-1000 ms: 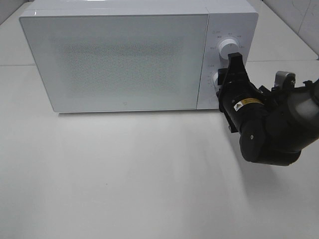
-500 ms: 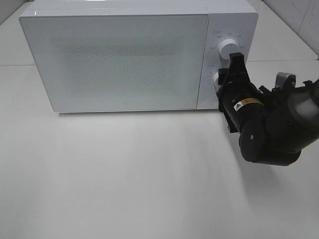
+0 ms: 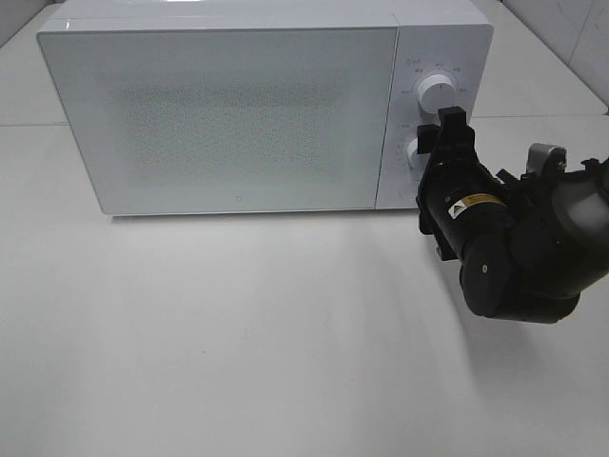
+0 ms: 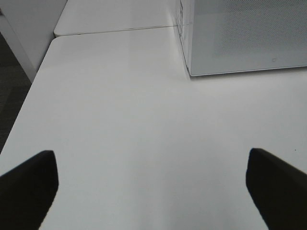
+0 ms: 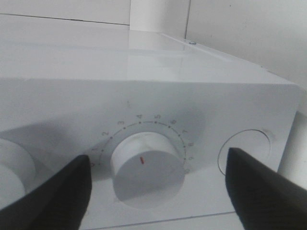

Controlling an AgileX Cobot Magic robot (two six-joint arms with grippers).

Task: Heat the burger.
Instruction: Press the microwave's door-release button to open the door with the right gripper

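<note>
Count on inspection:
- Microwave [image 3: 228, 105]: one.
- Dials, at 2 o'clock in the high view: two, the upper dial [image 3: 433, 92] and the lower dial [image 3: 416, 152].
- Round button [image 5: 244, 153]: one.
- Grippers: two, the left gripper [image 4: 153, 187] and the right gripper [image 5: 156, 187], two fingers each.
- Tabletops: two, the near tabletop [image 4: 120, 120] and the far tabletop [image 4: 115, 17].

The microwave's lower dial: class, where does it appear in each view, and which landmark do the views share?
Exterior high: the lower dial sits on the control panel, partly behind the right claw.
Left wrist: not in it.
Right wrist: between the claw's dark fingers, red mark showing.
Shared landmark: the white microwave.
</note>
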